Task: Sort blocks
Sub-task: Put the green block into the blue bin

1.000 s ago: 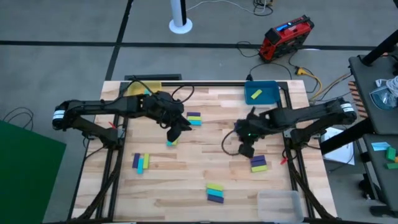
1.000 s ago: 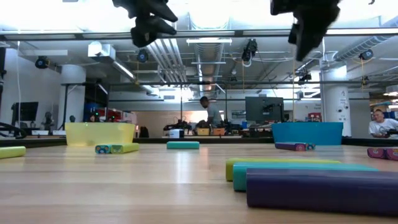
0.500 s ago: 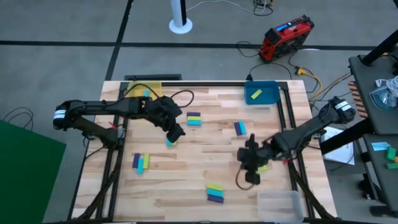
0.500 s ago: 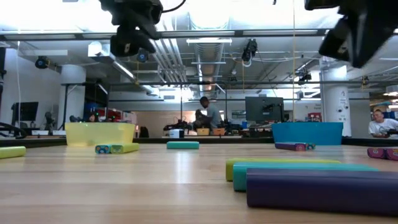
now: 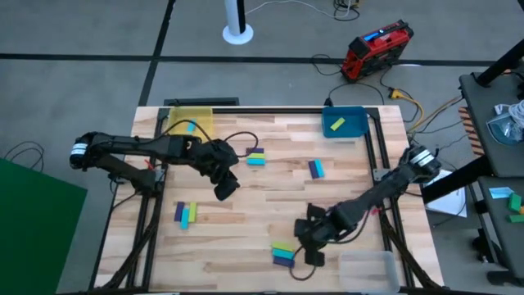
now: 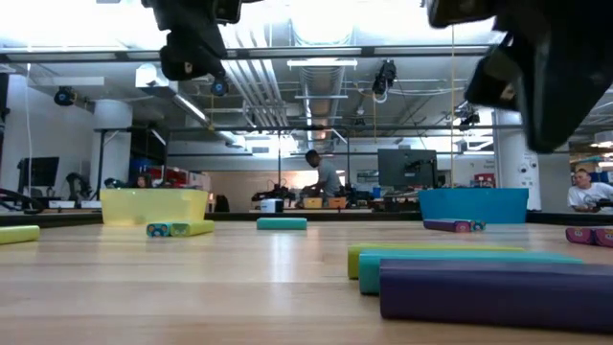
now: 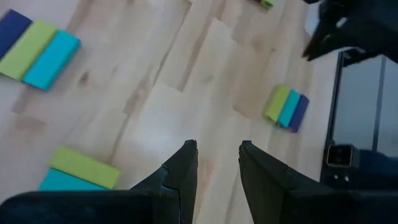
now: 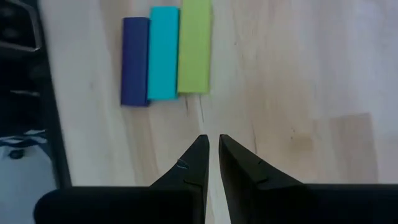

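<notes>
While the right gripper (image 8: pixel 212 146) hovers with jaws nearly together over the purple, cyan and green block trio (image 8: pixel 166 53) at the desk's (image 5: pixel 246 221) near edge, it should spread them and drop squarely onto one bar. The left gripper (image 7: pixel 215 152), jaws slightly apart and empty, waits mid-desk.

Cyan, yellow-green and purple blocks (image 5: pixel 282 253) lying flat, scattered in small side-by-side clusters on table
</notes>
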Robot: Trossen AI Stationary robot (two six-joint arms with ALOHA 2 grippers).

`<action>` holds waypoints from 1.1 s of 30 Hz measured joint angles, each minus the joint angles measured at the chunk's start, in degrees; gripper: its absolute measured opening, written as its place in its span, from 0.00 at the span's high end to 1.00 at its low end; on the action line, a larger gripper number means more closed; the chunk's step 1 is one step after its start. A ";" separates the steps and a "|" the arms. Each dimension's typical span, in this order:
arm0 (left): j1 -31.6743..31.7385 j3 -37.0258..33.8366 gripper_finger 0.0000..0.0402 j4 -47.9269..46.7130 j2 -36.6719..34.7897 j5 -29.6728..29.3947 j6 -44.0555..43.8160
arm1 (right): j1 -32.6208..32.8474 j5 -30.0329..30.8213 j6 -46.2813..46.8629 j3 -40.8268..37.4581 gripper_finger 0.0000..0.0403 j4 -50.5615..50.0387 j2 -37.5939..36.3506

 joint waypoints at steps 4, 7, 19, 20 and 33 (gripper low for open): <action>-1.99 0.00 0.76 -0.47 -0.23 -0.15 1.36 | 0.33 1.25 0.61 1.02 0.93 4.93 2.39; -3.05 0.00 0.76 -0.47 -0.23 -1.15 1.49 | 0.33 2.03 -0.33 1.94 0.92 5.38 4.31; -3.63 0.00 0.76 -1.01 -0.85 -6.12 1.51 | 0.28 5.91 -5.87 7.36 0.62 5.09 11.09; -3.63 0.00 0.76 -1.01 -0.85 -6.21 1.56 | 0.26 6.20 -5.88 7.40 0.60 5.14 11.30; -3.63 0.00 0.76 -1.36 -0.80 -6.28 1.67 | -0.53 6.81 -4.84 7.25 0.54 4.91 14.76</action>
